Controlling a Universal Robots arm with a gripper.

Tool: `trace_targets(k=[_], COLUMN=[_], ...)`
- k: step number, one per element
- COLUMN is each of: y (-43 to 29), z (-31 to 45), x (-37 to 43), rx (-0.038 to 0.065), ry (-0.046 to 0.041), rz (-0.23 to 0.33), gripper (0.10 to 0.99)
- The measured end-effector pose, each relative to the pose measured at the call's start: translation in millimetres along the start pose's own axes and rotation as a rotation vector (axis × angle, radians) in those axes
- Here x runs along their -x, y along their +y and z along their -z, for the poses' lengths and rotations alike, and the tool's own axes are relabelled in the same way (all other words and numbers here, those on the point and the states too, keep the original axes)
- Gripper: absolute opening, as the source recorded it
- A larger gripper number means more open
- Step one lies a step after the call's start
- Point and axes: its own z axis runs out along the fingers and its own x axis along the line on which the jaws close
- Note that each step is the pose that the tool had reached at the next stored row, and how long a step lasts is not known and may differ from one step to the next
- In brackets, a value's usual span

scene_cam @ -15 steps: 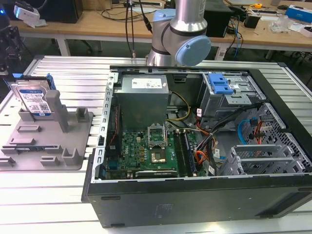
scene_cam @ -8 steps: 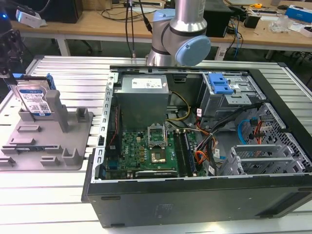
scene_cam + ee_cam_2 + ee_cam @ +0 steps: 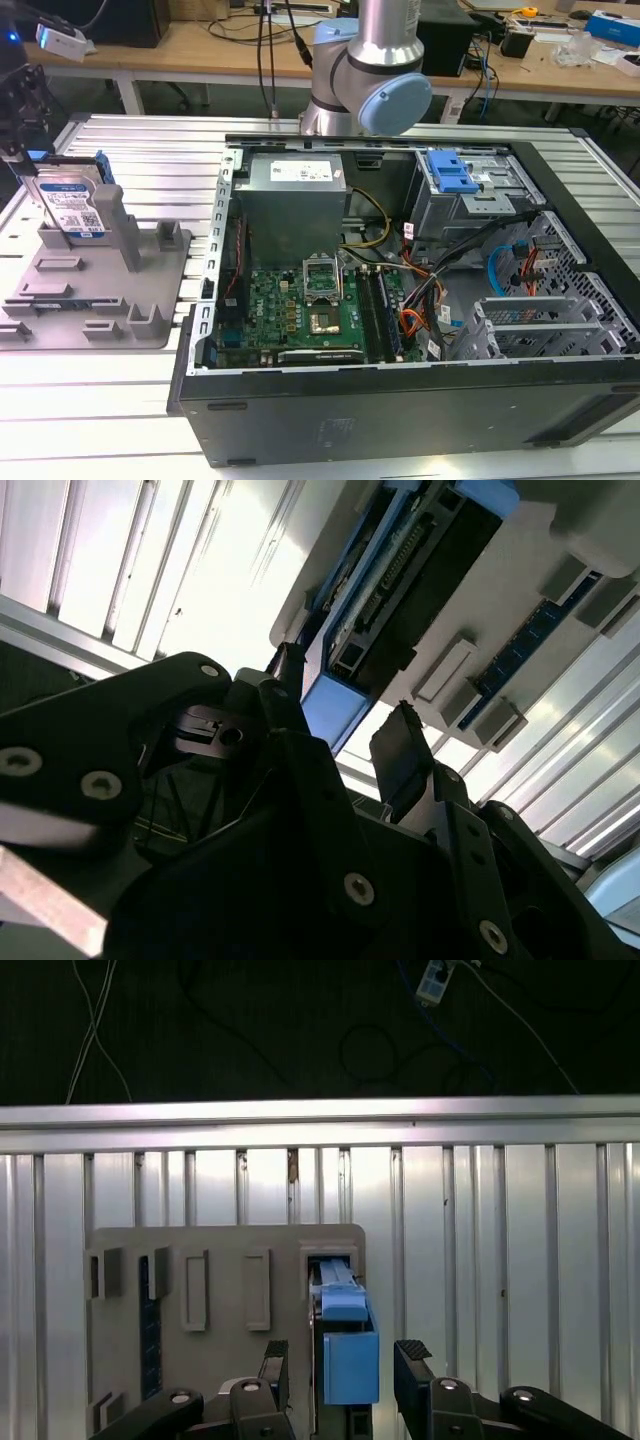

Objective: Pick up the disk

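Edgewise, disk [image 3: 75, 208] upright, hand [image 3: 343, 1358] astride

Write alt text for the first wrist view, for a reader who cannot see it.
The open end effector straddles the blue-edged disk, one finger on each side. The disk stands on edge in a grey holder on a ribbed metal table.

The disk [image 3: 72, 205] is silver with a white-and-blue label and blue side rails. The holder [image 3: 100, 290] is plain grey. The table [image 3: 150, 150] is pale silver, ribbed in long stripes. The gripper [image 3: 342, 1360] is black. At the exterior view's right the case [image 3: 400, 430] is black, its board [image 3: 300, 300] green, its bracket [image 3: 450, 172] blue. The arm [image 3: 385, 30] is silver with a light-blue cap.
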Motion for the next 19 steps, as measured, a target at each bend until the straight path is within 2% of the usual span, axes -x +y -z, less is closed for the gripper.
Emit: trace_targets(k=[19], y=[0.5], z=[-14.0], x=[0.6], rx=[0.0], ry=[0.0017], rz=[0.006], gripper=[0.541])
